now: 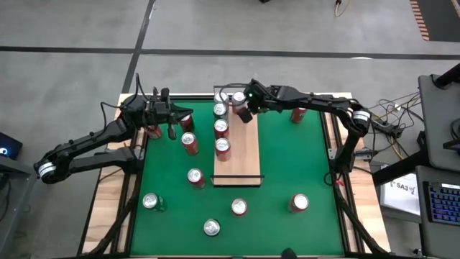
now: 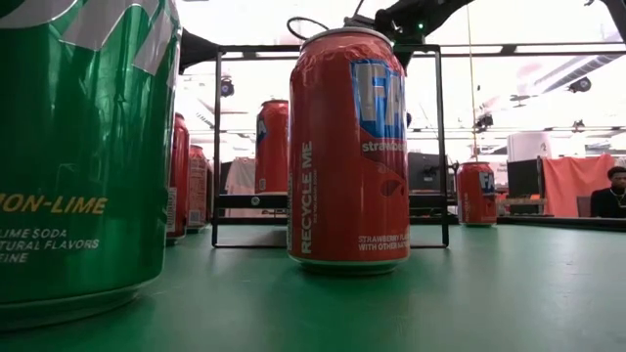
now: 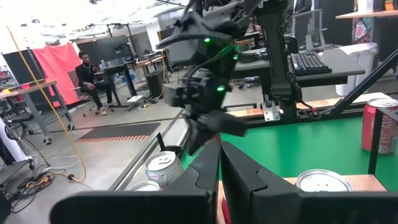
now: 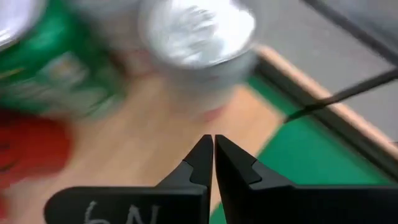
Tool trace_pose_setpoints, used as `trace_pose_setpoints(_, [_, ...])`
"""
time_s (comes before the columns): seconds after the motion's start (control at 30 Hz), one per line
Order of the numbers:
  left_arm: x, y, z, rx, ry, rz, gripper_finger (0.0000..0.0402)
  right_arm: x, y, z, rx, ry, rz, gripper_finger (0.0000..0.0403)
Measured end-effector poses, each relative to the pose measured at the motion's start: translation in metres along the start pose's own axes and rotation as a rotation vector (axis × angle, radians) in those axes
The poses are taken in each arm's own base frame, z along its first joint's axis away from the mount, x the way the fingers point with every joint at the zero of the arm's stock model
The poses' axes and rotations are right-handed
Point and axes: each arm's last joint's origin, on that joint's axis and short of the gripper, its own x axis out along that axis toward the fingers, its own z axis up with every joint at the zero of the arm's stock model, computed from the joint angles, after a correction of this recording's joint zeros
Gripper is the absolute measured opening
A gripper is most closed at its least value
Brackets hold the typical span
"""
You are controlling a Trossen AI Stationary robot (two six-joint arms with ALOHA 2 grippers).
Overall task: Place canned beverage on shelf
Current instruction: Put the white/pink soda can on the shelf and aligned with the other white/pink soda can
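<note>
Green worktop (image 1: pixel 287 165) carried the shelf (image 1: pixel 243 155) with cans (image 1: pixel 222 129); right gripper (image 1: pixel 243 114) hovered over its far end, jaws together; left gripper (image 1: pixel 171 132) likewise closed.

Overhead room light falls evenly on the green mat (image 1: pixel 302 158), leaving only soft, short shadows beside the cans. At desk height the bright ceiling behind washes out white, and the nearest green can (image 2: pixel 83 147) looms soft and bulging at the edge. The right wrist picture is heavily smeared: a silver can top (image 4: pixel 198 31) glares, without detail.
</note>
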Motion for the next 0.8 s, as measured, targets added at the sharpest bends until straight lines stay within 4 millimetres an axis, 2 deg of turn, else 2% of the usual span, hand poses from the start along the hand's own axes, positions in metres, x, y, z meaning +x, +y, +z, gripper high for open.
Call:
trace_pose_setpoints(0.17, [0.000,0.000,0.000,0.000,0.000,0.000,0.0000,0.008,-0.010,0.007,0.019,-0.056,-0.061,0.0009])
trace_pose_setpoints(0.33, [0.000,0.000,0.000,0.000,0.000,0.000,0.0000,0.007,-0.008,0.013,0.011,-0.107,-0.035,0.0009])
trace_pose_setpoints(0.8, [0.000,0.000,0.000,0.000,0.000,0.000,0.0000,0.006,0.000,0.011,-0.002,-0.107,0.015,0.0009])
